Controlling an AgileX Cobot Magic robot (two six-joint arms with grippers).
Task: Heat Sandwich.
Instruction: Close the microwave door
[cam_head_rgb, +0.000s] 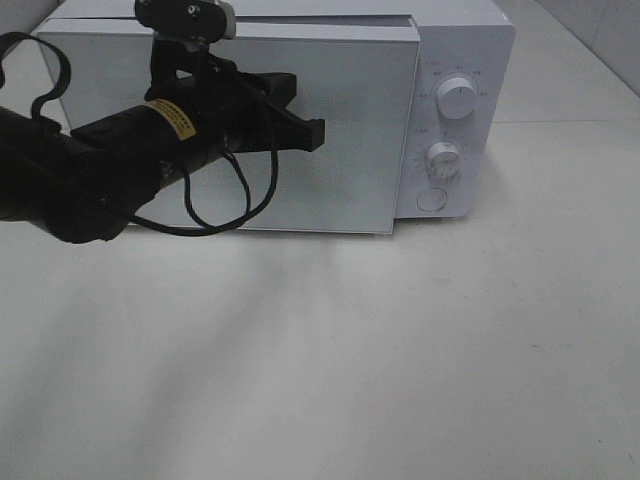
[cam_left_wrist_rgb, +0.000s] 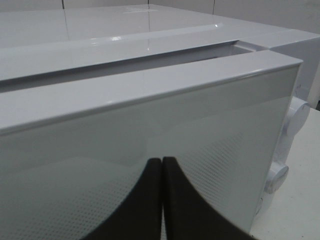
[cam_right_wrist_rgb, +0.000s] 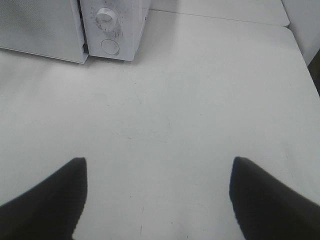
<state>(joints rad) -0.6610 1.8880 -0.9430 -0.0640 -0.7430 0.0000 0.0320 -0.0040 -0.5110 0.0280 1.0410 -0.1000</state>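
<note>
Microwave, white, box-shaped, sits at the back of the pale off-white tabletop. Its wide door, with a grey dotted-mesh window and a white frame, covers the front. A gap runs between the door's top edge and the oven body in the left wrist view. Door is ajar.

Control panel is on the oven's right end:
- large white round upper knob
- smaller silver-white lower knob
- round white push button at the bottom

Left gripper, black, is clenched, its two fingertips pressed together with nothing between them. It is raised in front of the door window and points toward the control panel side. Tips are close to the glass; contact not readable. A black cable loops below the left arm.

Right gripper, black, is released, jaws spread wide with only bare tabletop between them. It hangs over the table in front of the oven's control-panel corner, well apart from it.

Sandwich: no view shows it, so can't tell where it sits.
</note>
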